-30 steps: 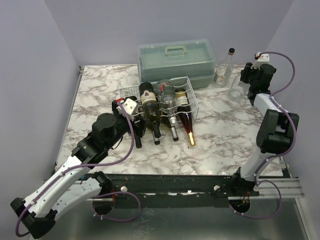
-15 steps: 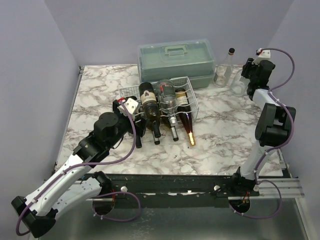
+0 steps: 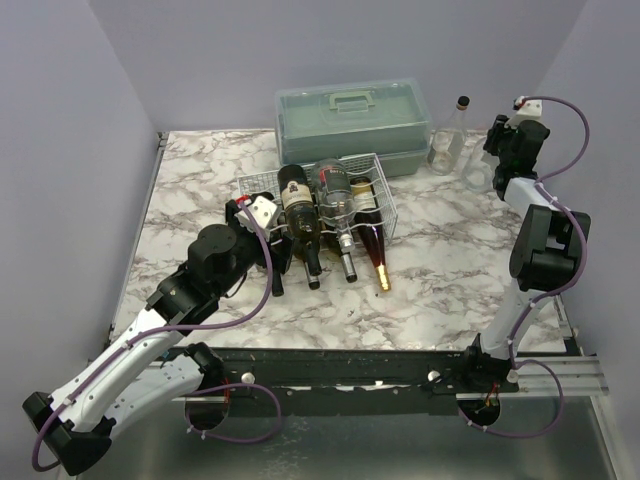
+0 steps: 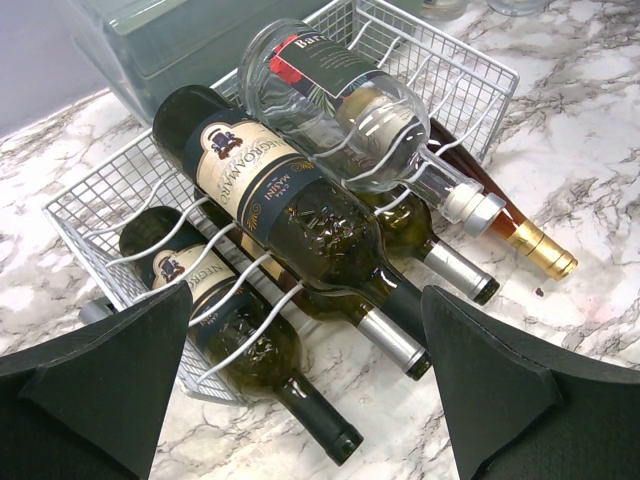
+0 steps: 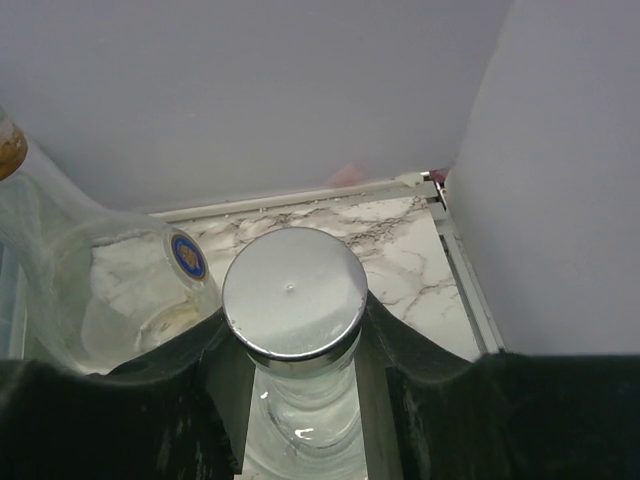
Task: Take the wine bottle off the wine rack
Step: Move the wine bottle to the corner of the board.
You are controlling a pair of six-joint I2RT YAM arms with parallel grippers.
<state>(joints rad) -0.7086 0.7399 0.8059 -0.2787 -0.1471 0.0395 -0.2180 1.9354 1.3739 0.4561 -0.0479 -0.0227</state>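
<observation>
Approach: ease wide-open left gripper [image 4: 305, 300] onto dark wine bottle [image 4: 290, 210] lying across top of wine rack [image 4: 455, 75], straddle its body without nudging neighbouring bottles [image 4: 335, 105], clamp, then lift clear, leaving right gripper [image 5: 295, 335] clamped on silver-capped clear bottle [image 5: 295, 290] well right of rack.

The wine rack [image 4: 90, 215], a white rectangular wire frame with wavy cross wires, stands at mid-table. Six bottles lie on it, necks toward the near edge. Lower layer: a dark green bottle [image 4: 235, 335] at the left, two more dark bottles [image 4: 450, 270] in the middle, an amber bottle [image 4: 535, 245] with gold foil at the right. Upper layer: a dark labelled bottle [image 4: 290, 205] and a clear labelled bottle [image 4: 340, 110]. A clear capped bottle [image 5: 293, 290] is upright at the far right, well apart from the rack, its neck clamped in the right gripper [image 5: 300, 350].
</observation>
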